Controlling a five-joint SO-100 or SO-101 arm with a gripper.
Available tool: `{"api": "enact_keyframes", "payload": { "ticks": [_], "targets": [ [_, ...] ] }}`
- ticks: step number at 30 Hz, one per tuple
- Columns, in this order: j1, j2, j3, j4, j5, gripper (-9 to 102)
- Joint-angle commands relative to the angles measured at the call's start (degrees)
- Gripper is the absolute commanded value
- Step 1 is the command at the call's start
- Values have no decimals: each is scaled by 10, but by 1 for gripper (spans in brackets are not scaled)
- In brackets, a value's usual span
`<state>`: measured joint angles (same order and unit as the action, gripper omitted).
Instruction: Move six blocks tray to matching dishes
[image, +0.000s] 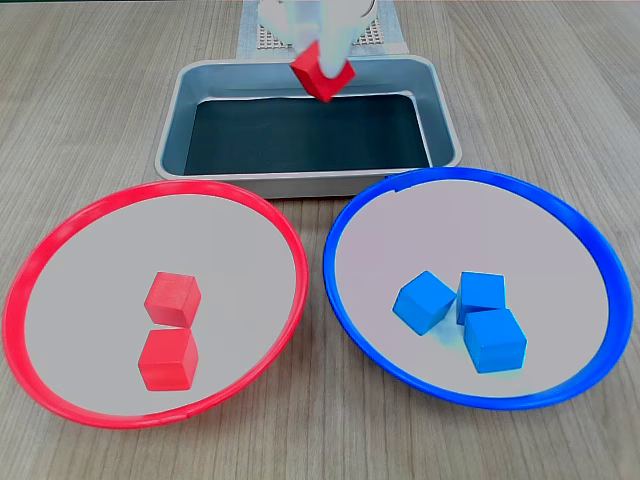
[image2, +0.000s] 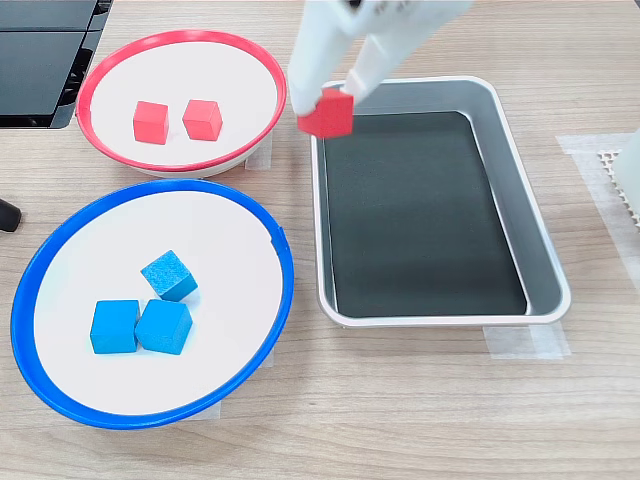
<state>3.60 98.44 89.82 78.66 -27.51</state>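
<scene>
My white gripper (image: 322, 62) (image2: 330, 100) is shut on a red block (image: 323, 74) (image2: 327, 112) and holds it in the air over the tray's edge. The silver tray (image: 190, 110) (image2: 545, 270) has a bare black bottom. Two red blocks (image: 172, 298) (image: 166, 359) lie in the red-rimmed dish (image: 60, 240) (image2: 180, 40); a fixed view shows them side by side (image2: 151, 122) (image2: 203, 119). Three blue blocks (image: 424, 302) (image: 481, 296) (image: 494, 340) sit clustered in the blue-rimmed dish (image: 400, 190) (image2: 150, 190), also visible from the other side (image2: 169, 275) (image2: 115, 326) (image2: 164, 326).
A dark device (image2: 45, 60) lies at the upper left in a fixed view, beside the red-rimmed dish. A white perforated base (image: 262, 35) (image2: 618, 180) sits behind the tray. Bare wooden tabletop (image2: 400, 420) surrounds the dishes and tray.
</scene>
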Motion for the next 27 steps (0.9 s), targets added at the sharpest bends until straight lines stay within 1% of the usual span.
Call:
{"api": "enact_keyframes", "payload": {
  "ticks": [1, 4, 7, 9, 10, 12, 17, 22, 23, 26, 27],
  "targets": [
    [76, -38, -91, -124, 96, 0],
    [121, -87, -109, -226, 139, 0],
    [149, -145, -134, -283, 151, 0],
    [149, -194, -147, -322, 134, 0],
    [143, -209, -150, -325, 119, 0],
    [127, -239, -153, -331, 108, 5],
    [108, -244, -131, -337, 122, 17],
    [109, -222, -115, -306, 117, 20],
    [110, -216, -108, -304, 112, 19],
    [105, -181, -82, -277, 66, 0],
    [105, -165, -71, -256, 63, 0]
  ]
}}
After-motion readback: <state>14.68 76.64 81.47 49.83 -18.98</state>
